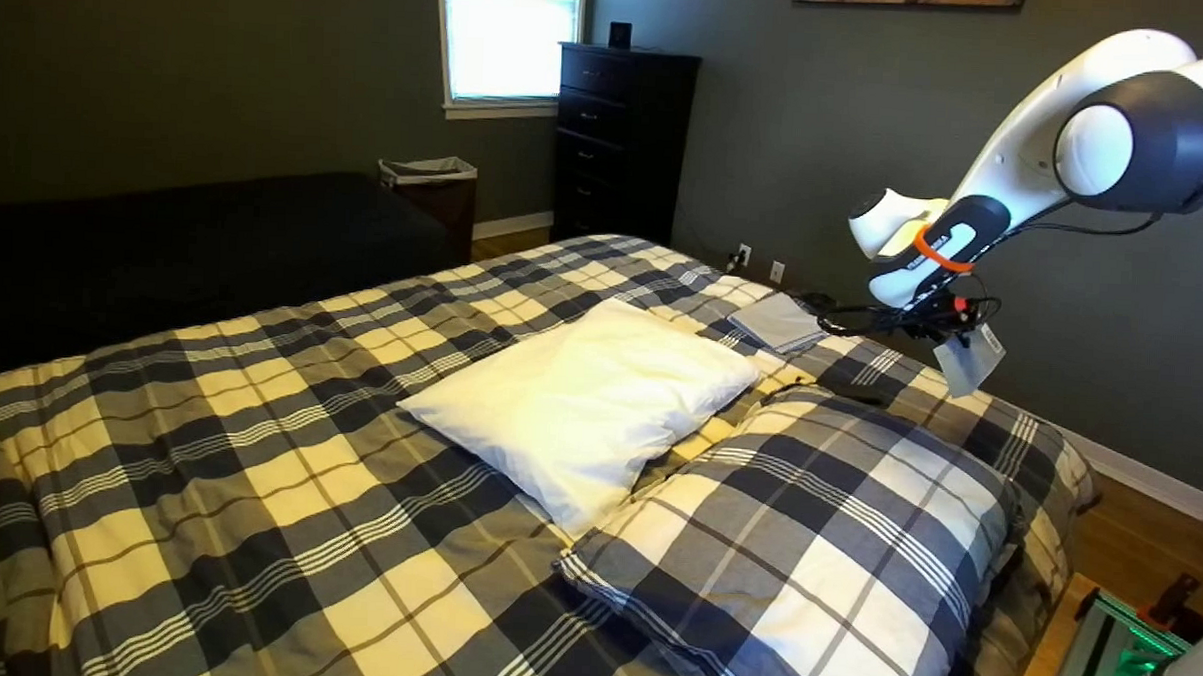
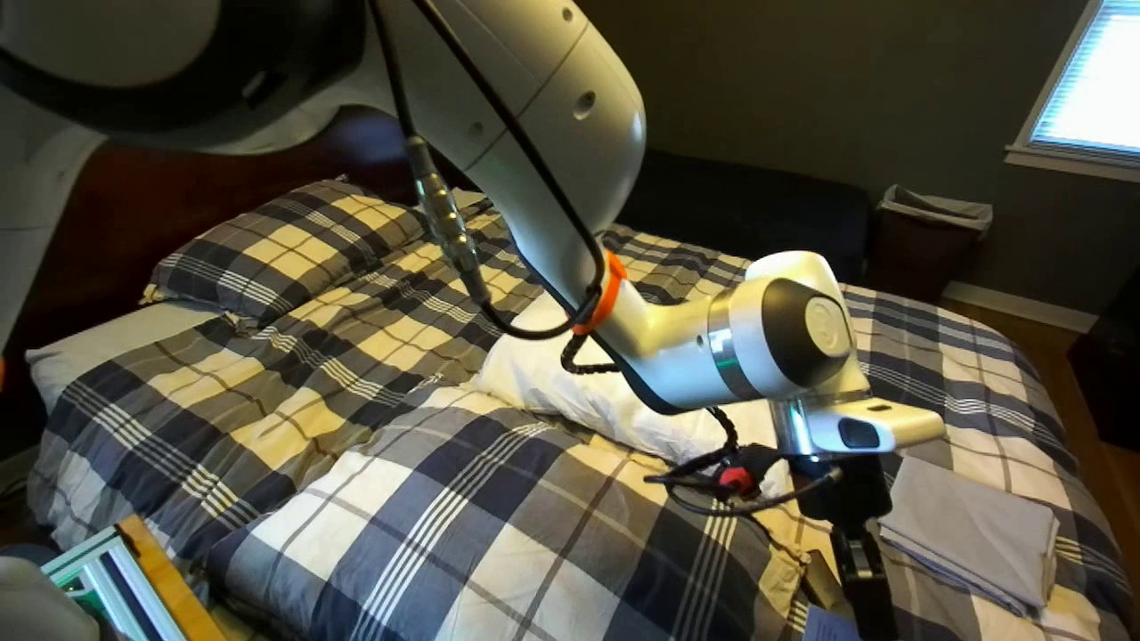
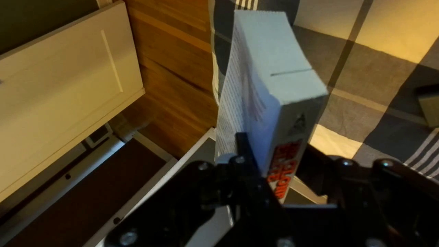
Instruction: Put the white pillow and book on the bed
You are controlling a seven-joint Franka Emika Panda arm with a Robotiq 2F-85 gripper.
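Bed (image 1: 258,446) w/ 1 wht pillow (image 1: 579,397), plus 1 book (image 3: 271,99) btwn jaws.

In an exterior view the bed (image 1: 258,436), covered in yellow, navy and white plaid, carries the white pillow (image 1: 589,398), 1 plaid pillow (image 1: 815,526) just beside it, nearer and to the right, and a folded grey cloth (image 1: 777,322) beyond, far right. A 2nd plaid pillow (image 2: 294,236) lies far left in an exterior view; in the wrist view a small dark-and-tan object (image 3: 432,108) rests on the bed.
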